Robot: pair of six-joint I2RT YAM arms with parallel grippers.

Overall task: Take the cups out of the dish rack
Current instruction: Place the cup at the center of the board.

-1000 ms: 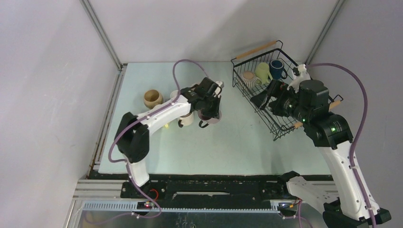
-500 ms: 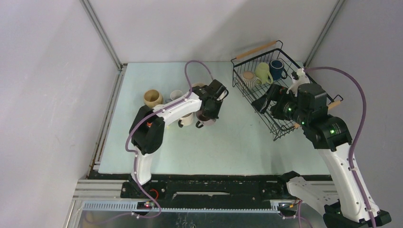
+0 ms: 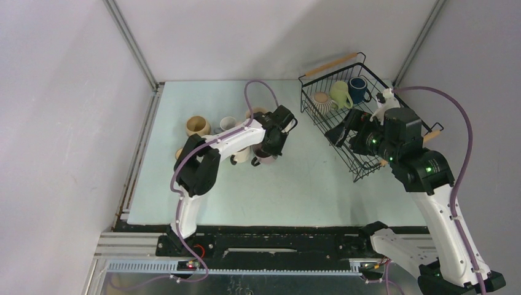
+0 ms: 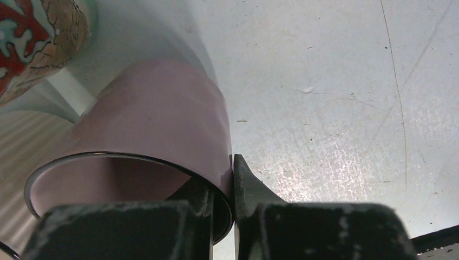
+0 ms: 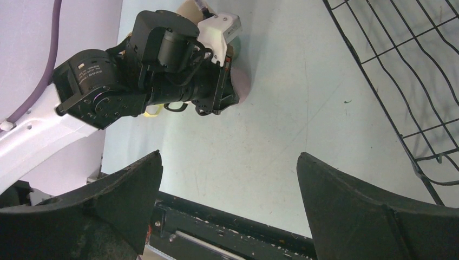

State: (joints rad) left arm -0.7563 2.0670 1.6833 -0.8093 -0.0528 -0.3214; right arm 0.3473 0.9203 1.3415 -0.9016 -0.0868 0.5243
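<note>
The cups are split between two places. Three sit in the dish rack (image 3: 368, 165) at the far right of the table (image 3: 307, 184): a ribbed beige cup (image 3: 321, 101), a pale yellow-green cup (image 3: 340, 93) and a dark blue cup (image 3: 358, 89), in a row at its far end. The others are grouped on the left half of the table, among them a tan cup (image 3: 198, 127) and a white cup (image 3: 228, 123). Your left hand (image 3: 268, 147) is clamped on the wall of the mauve-pink cup (image 4: 157, 108), with one finger inside the rim and one finger (image 4: 243, 181) outside. That cup is upright, low at the table and just beside the floral-printed cup (image 4: 38, 38). Your right hand (image 5: 228, 162) is spread wide and holds nothing, hovering over the near left part of the rack.
</note>
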